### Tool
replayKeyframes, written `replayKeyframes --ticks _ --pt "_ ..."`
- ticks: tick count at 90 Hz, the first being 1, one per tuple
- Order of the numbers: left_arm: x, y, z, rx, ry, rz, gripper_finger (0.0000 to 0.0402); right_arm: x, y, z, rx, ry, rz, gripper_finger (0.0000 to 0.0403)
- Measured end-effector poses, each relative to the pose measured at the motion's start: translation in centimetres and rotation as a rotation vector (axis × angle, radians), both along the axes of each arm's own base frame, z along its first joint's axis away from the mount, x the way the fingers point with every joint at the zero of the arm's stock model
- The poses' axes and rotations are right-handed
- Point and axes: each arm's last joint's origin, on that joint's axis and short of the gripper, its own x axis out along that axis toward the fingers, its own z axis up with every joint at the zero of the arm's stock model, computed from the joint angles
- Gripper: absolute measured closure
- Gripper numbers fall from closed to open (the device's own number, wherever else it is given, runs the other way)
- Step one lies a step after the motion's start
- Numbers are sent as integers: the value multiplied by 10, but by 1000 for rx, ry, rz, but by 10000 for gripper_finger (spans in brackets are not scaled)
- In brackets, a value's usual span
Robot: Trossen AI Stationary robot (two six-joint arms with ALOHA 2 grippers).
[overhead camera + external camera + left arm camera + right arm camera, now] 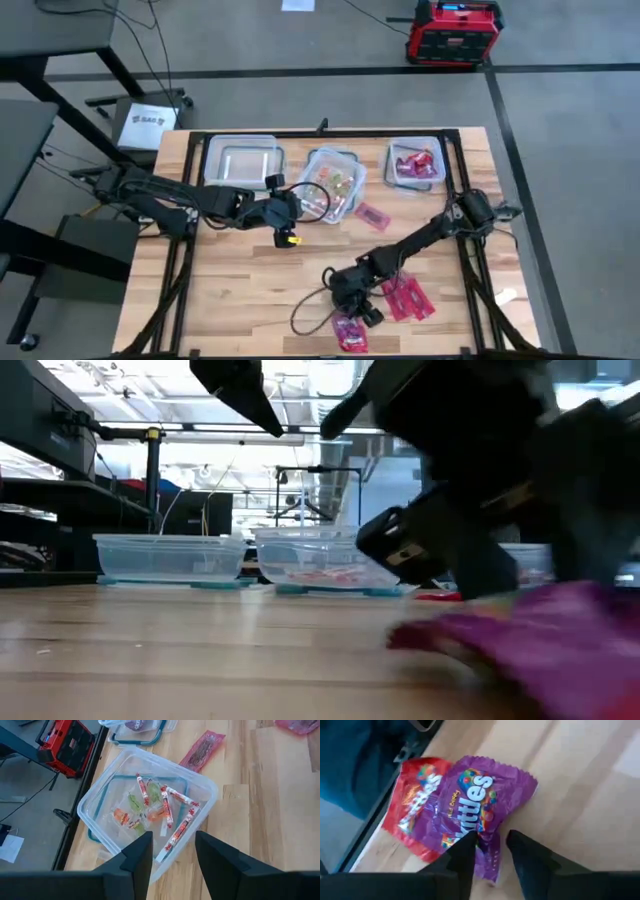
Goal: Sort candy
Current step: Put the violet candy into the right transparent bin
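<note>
1. The right gripper (490, 850) hung low over the table's near edge with its fingers a narrow gap apart, straddling a corner of the purple Skittles packet (475, 805). Whether the pads were pressing that corner could not be told.
2. The purple Skittles packet lay flat on the wooden table (240, 290), overlapping a red Skittles packet (412, 805) that sat closer to the black table-edge rail (380, 835).
3. In the high view the same purple packet (350, 333) sat by the near edge, just below the right gripper (368, 312), and a cluster of red packets (408, 297) lay just beside that gripper toward the right arm's base.
4. The left gripper (172, 855) hovered above the middle container (150, 800), fingers moderately spread and empty.
5. The middle container held stick-shaped red-and-white sweets (170, 815) and small green and orange pieces.
6. A single red packet (372, 216) lay on the wood just beside the middle container, on the side facing the right container (416, 162), which held red and pink candy.
7. The left container (241, 160) sat on the middle container's other side.
8. Bare wood stretched between the middle container and the near edge.
</note>
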Motion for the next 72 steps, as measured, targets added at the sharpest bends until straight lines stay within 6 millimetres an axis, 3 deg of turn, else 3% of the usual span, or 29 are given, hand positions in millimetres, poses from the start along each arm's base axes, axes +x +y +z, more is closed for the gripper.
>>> replayKeyframes --ticks 7,21,35,48,58,72 --pt "0 0 0 -2 -1 1 268 0 -3 0 -5 12 -6 386" --pt "0 0 0 0 2 0 268 -6 -9 8 -58 66 -49 399" --pt "-1 0 -1 3 16 0 268 -26 -34 44 -277 124 -154 401" --pt "-1 0 -1 2 15 1 268 -54 -75 104 -448 96 -283 402" --pt "-1 0 -1 1 13 1 268 -84 -117 147 -625 45 -459 403" --pt "-1 0 -1 -5 7 6 268 -133 -179 178 -810 1 -768 402"
